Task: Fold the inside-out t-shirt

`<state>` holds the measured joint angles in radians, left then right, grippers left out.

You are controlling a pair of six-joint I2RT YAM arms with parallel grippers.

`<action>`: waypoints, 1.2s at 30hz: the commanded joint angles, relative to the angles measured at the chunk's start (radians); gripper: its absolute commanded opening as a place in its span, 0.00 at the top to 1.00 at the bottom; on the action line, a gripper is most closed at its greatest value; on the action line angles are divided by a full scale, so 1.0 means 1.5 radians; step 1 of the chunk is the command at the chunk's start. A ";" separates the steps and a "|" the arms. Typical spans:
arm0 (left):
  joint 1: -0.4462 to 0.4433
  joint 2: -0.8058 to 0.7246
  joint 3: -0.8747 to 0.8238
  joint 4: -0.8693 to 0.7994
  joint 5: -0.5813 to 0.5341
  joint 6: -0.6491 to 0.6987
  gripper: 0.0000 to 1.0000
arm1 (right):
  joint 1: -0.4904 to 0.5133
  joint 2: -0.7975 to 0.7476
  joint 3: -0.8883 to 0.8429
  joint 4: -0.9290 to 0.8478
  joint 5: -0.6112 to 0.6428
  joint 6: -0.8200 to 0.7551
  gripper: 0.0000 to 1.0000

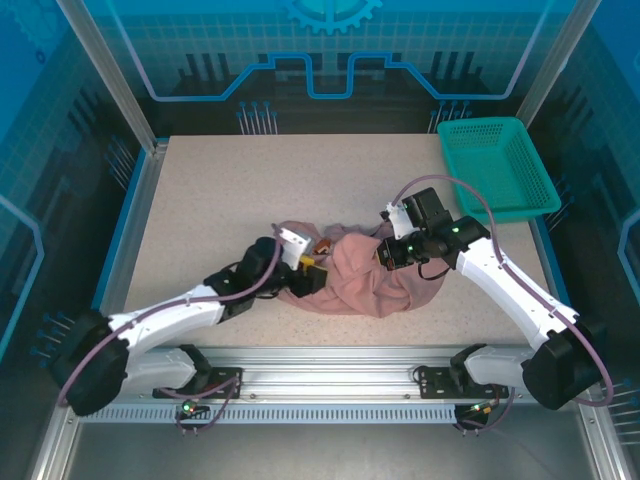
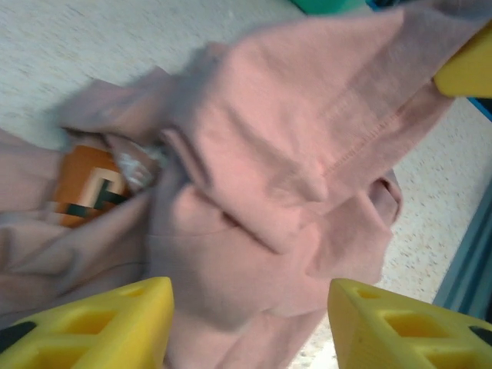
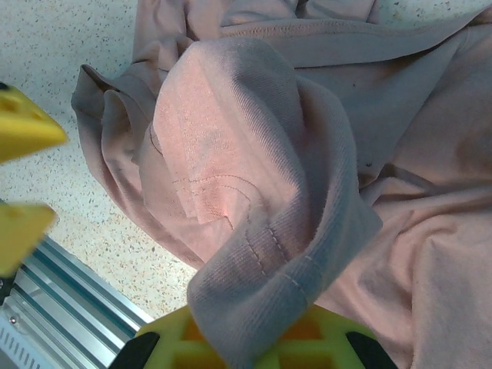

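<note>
Right gripper (image 1: 390,254) pinches crumpled inside-out t-shirt (image 1: 358,282) on its right side; left gripper (image 1: 306,263) gapes open at its left edge.

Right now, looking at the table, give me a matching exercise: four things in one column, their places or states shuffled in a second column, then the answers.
Column one
1. t-shirt
2. basket
3. left gripper
4. right gripper

Column two
A. shut, gripping a fold
B. far right corner of the table
C. open
D. crumpled, mid-table

Pairs: 1-D, 2-B, 3-C, 4-A
</note>
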<state>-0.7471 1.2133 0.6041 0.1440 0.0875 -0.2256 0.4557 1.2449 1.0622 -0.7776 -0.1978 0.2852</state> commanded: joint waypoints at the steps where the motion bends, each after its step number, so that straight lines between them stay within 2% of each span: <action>1: -0.032 0.061 0.080 -0.027 -0.065 0.048 0.40 | -0.008 -0.006 0.027 -0.019 -0.009 -0.017 1.00; 3: -0.032 0.100 0.126 -0.064 -0.057 0.029 0.41 | -0.010 -0.008 0.029 -0.022 -0.005 -0.019 1.00; 5: -0.032 0.123 0.150 -0.075 -0.001 -0.009 0.44 | -0.014 -0.014 0.032 -0.025 -0.001 -0.021 1.00; 9: -0.032 0.164 0.178 -0.096 0.087 -0.123 0.57 | -0.025 -0.019 0.037 -0.028 0.002 -0.026 1.00; 12: -0.032 0.176 0.178 -0.105 0.119 -0.193 0.58 | -0.030 -0.019 0.042 -0.031 0.003 -0.031 1.00; 16: -0.024 0.202 0.172 -0.096 0.154 -0.261 0.53 | -0.034 -0.021 0.048 -0.031 0.003 -0.035 1.00; 21: 0.005 0.243 0.143 0.032 0.220 -0.348 0.45 | -0.035 -0.021 0.046 -0.028 -0.003 -0.034 1.00; 31: 0.020 0.278 0.158 0.043 0.190 -0.319 0.40 | -0.035 -0.023 0.047 -0.026 -0.002 -0.034 1.00; 36: 0.020 0.295 0.169 0.054 0.172 -0.312 0.49 | -0.035 -0.022 0.048 -0.027 -0.005 -0.034 1.00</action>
<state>-0.7189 1.6337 0.8345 0.1940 0.3641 -0.7074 0.4175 1.2240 1.1065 -0.8005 -0.1909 0.2489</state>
